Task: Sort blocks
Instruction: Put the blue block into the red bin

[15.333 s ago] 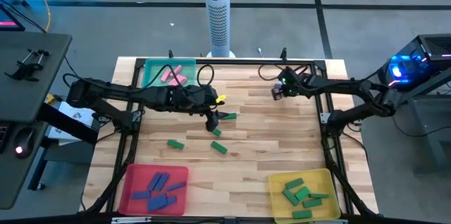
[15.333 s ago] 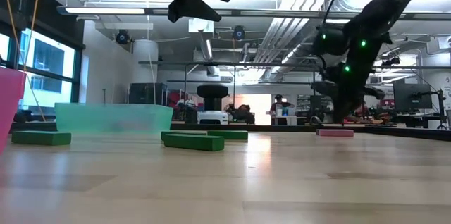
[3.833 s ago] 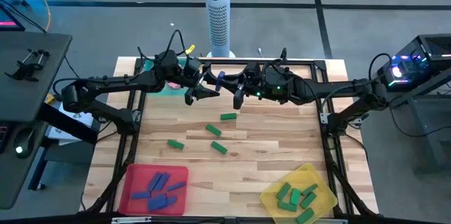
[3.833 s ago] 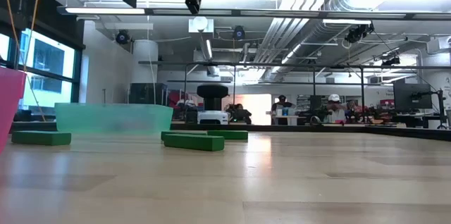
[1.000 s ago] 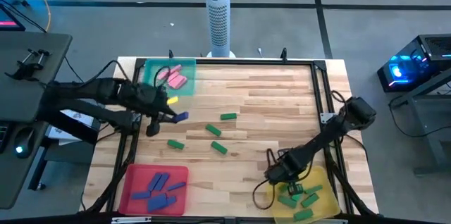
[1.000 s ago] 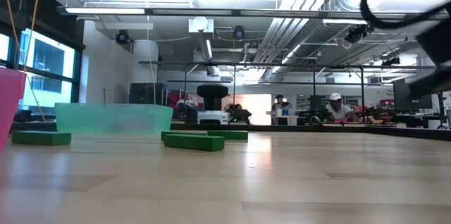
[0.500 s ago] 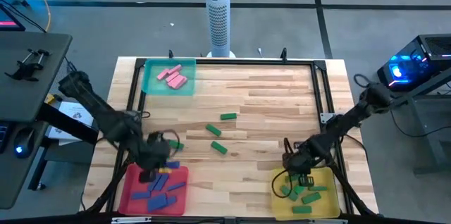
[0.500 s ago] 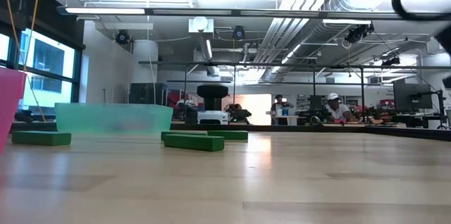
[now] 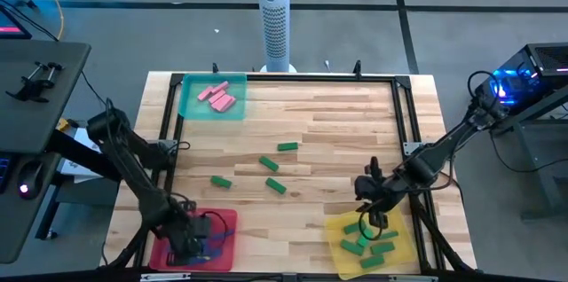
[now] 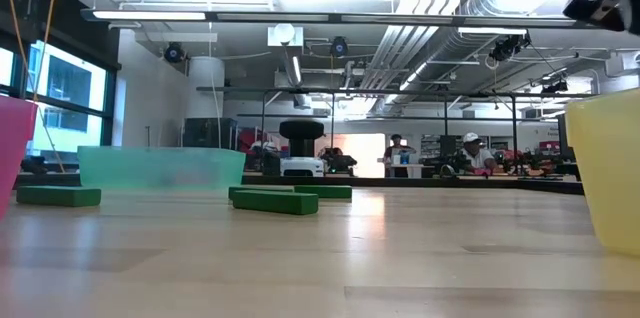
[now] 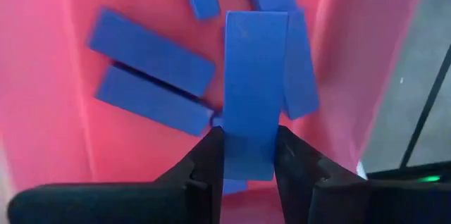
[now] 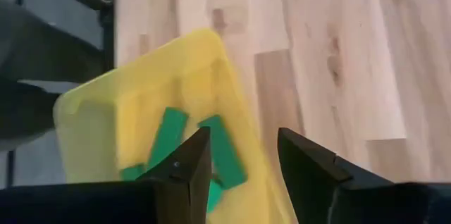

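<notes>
My left gripper [image 9: 193, 245] hangs over the red tray [image 9: 222, 220] at the near left, shut on a blue block [image 11: 255, 76]. Several more blue blocks [image 11: 151, 55] lie in that tray. My right gripper [image 9: 370, 215] stands open over the far edge of the yellow tray [image 9: 404, 229], with nothing between its fingers [image 12: 190, 171]. That tray holds several green blocks [image 12: 220, 150]. Several green blocks [image 9: 269, 165] lie flat mid-table, and pink blocks [image 9: 216, 96] lie in the teal tray [image 9: 191, 105] at the far left. My left gripper pinches the blue block's two long sides [image 11: 243, 155] between its two fingers, near one end. The fingers come from above, lying along the block. The block sticks out past the fingertips toward the red tray, above the blue blocks lying there.
The table's black frame rails [image 9: 413, 153] run along both side edges. In the low view the yellow tray [image 10: 610, 173] stands at the right and the red tray's wall [image 10: 10, 148] at the left. Bare wood lies between the near trays.
My left gripper has carried the blue block from beside the teal tray toward the table's near edge, and now hangs low over the red tray. My right gripper has moved far toward the table's near edge, over the yellow tray. That tray has turned and shifted slightly leftward.
</notes>
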Tool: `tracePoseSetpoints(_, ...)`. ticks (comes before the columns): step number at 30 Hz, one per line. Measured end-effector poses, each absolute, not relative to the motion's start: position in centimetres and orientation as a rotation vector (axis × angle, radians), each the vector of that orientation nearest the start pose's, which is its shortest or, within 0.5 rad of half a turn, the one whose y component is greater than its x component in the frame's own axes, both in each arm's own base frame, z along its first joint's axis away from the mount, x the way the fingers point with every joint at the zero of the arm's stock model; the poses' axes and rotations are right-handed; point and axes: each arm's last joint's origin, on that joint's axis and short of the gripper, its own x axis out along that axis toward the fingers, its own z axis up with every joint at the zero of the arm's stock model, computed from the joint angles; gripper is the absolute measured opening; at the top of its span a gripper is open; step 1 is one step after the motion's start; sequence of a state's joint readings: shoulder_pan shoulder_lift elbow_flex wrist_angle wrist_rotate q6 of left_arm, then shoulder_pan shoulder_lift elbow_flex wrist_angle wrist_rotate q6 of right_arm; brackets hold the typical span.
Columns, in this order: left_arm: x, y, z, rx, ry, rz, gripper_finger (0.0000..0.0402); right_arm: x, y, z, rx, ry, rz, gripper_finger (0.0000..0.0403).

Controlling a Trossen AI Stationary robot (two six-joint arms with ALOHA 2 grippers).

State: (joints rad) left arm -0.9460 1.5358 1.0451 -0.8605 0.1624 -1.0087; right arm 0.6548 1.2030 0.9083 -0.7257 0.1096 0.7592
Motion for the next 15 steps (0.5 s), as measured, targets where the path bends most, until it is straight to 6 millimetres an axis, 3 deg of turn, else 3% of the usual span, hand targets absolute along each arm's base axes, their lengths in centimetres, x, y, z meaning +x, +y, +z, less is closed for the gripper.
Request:
tracePoseSetpoints(4, 16.1, -23.2, 19.6, -0.239, 1.641, -0.165, 0.0077, 18.7, 13.6, 24.6, 0.265, 1.058, 0.077, 0.0142)
tracePoseSetpoints(10, 16.2, -24.5, 18.5, -0.249, 1.634, -0.207, 0.0081, 21.4, 14.6, 22.1, 0.177, 1.048, 0.169, 0.0143)
tracePoseSetpoints(15, 15.6, -25.4, 18.0, -0.278, 1.674, -0.226, 0.0124, 23.2, 14.8, 19.2, 0.128, 1.154, 0.254, 0.0154)
